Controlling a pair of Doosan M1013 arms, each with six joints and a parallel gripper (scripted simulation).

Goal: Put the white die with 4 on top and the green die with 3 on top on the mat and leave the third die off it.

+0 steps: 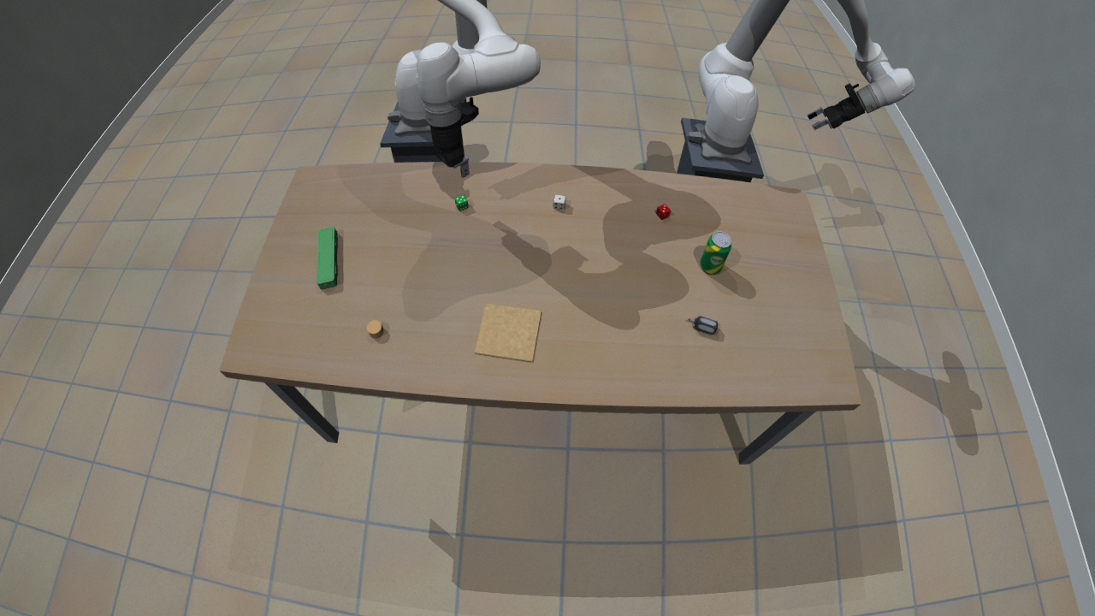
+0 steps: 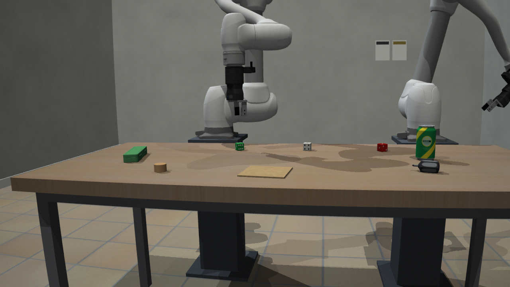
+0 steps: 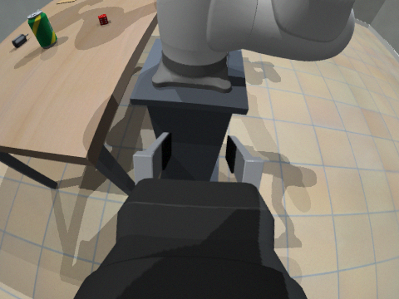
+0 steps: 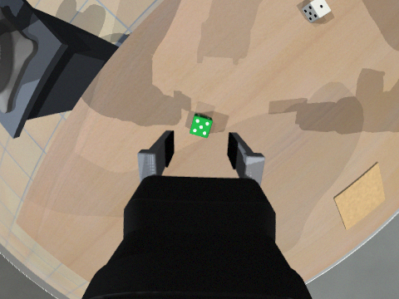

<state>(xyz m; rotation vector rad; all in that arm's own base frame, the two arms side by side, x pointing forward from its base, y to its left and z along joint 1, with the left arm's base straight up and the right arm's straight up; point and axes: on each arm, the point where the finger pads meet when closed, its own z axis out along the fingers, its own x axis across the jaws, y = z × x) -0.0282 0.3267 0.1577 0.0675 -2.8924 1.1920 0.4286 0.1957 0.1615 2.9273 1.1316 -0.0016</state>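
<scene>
Right-wrist view, your right gripper released above the table, green die at twelve o'clock, five up, mat at four, your left gripper released.

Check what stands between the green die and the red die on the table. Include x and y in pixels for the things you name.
The white die (image 1: 559,202) (image 2: 306,146) stands between the green die (image 1: 461,203) (image 2: 239,146) and the red die (image 1: 664,211) (image 2: 382,147); the top and exterior views both show it.
</scene>
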